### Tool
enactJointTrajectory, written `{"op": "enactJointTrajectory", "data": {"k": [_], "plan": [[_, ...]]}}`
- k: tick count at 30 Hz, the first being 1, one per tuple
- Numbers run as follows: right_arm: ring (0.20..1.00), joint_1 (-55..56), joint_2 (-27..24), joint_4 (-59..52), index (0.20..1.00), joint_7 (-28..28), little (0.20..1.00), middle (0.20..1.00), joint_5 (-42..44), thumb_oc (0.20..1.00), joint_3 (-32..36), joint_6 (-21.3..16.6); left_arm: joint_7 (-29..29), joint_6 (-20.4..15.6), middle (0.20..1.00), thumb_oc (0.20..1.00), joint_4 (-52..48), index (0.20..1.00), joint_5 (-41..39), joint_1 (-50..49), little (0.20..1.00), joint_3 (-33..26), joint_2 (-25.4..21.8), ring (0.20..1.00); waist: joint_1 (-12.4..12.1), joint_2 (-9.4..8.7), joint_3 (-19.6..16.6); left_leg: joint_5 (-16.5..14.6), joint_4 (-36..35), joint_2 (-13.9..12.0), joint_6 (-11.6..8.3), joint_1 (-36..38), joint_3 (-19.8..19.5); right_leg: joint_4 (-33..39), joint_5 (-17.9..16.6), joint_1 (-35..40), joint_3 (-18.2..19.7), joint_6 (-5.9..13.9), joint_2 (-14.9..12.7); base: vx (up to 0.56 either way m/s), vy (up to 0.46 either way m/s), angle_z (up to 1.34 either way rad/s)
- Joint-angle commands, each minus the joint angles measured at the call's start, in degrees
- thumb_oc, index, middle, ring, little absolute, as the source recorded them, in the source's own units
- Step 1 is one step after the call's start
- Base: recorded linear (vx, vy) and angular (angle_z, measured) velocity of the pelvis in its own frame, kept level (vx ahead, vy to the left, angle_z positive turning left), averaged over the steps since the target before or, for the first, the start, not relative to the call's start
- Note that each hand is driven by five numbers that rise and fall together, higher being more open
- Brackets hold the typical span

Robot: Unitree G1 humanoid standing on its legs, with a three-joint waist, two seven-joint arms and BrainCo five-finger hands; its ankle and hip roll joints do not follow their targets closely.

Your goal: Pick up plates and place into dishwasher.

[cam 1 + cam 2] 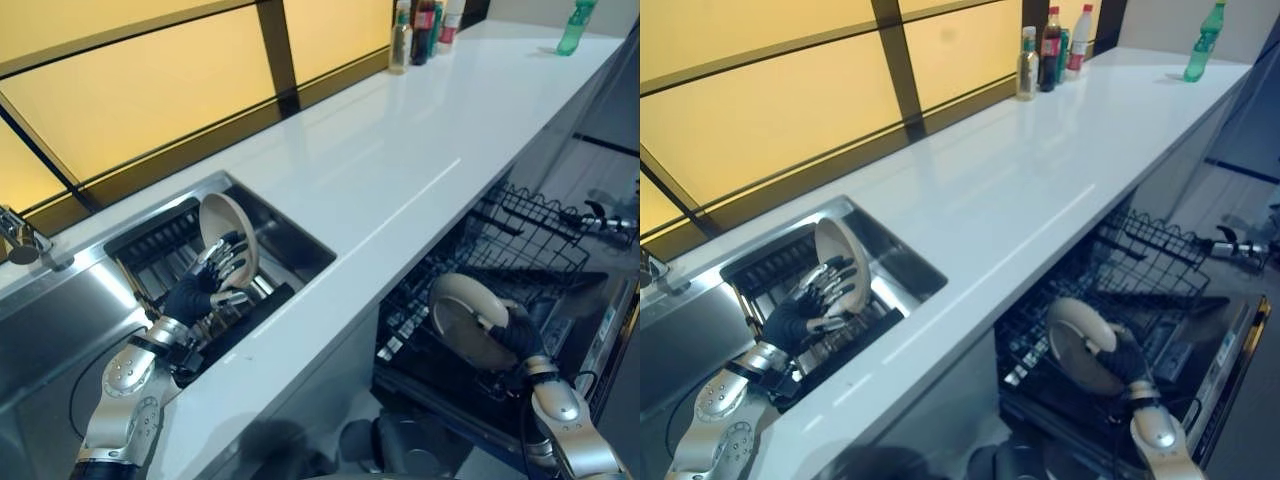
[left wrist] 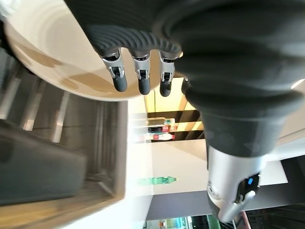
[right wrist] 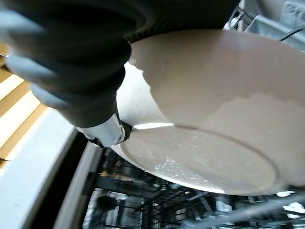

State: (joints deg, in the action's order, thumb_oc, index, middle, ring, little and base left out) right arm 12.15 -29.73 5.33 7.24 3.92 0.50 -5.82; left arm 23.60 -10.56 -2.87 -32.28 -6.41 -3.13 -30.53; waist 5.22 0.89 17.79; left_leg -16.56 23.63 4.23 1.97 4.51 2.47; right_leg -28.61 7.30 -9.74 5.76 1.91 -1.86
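A beige plate (image 1: 228, 232) stands on edge in the sink's dark rack (image 1: 160, 250). My left hand (image 1: 205, 285) is right in front of it, open, with straight spread fingers (image 2: 140, 76) at the plate's lower face (image 2: 52, 52) and the thumb apart below. A second beige plate (image 1: 465, 320) hangs tilted over the dishwasher's lower rack (image 1: 420, 300), and my right hand (image 1: 522, 340) is shut on its right rim. In the right wrist view that plate's underside (image 3: 214, 119) sits just past the hand's dark cover (image 3: 71, 57).
The white counter (image 1: 400, 150) runs between the sink and the open dishwasher. An upper wire rack (image 1: 530, 225) is pulled out behind the held plate. Four bottles (image 1: 420, 30) and a green bottle (image 1: 575, 28) stand at the far end. A faucet (image 1: 20, 240) is at the left.
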Motion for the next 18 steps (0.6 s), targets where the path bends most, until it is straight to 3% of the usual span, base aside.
{"op": "enactJointTrajectory", "data": {"k": [1, 12, 18], "plan": [[0.200, 0.7, -0.7, 1.1, 0.200, 0.6, 0.200, 0.200, -1.6, 0.200, -1.6, -1.1, 1.0, -1.8, 1.000, 1.000, -3.6, 1.000, -0.9, -2.5, 1.000, -3.2, -3.9, 1.000, -1.5, -1.13, -2.2, -3.5, 9.8, 1.7, 4.56, -8.3, 3.6, 15.1, -11.0, 1.9, 2.7, 9.44, -4.0, 0.02, -0.069, 0.04], [0.200, -7.6, -0.8, 14.2, 0.200, 7.4, 0.200, 0.200, -3.1, 0.200, -7.7, 0.8, -3.5, -2.5, 1.000, 1.000, -3.7, 1.000, -3.0, 4.7, 1.000, 1.1, -9.8, 1.000, -3.2, 1.15, 2.3, -2.9, 17.0, 0.3, 4.32, -19.1, 3.6, 14.4, -10.8, -1.3, 0.6, 9.22, -4.0, -0.10, -0.083, 0.07], [0.200, -10.7, -1.2, 17.0, 0.200, 9.2, 0.200, 0.200, -3.5, 0.200, -9.1, 2.0, -5.4, -2.7, 1.000, 1.000, -4.0, 1.000, -4.0, 7.8, 1.000, 2.5, -11.7, 1.000, -3.7, 2.35, 3.8, -1.9, 17.6, 0.6, 3.85, -22.2, 3.2, 14.9, -10.6, -2.4, 0.2, 8.72, -3.4, -0.09, -0.053, 0.06]]}}
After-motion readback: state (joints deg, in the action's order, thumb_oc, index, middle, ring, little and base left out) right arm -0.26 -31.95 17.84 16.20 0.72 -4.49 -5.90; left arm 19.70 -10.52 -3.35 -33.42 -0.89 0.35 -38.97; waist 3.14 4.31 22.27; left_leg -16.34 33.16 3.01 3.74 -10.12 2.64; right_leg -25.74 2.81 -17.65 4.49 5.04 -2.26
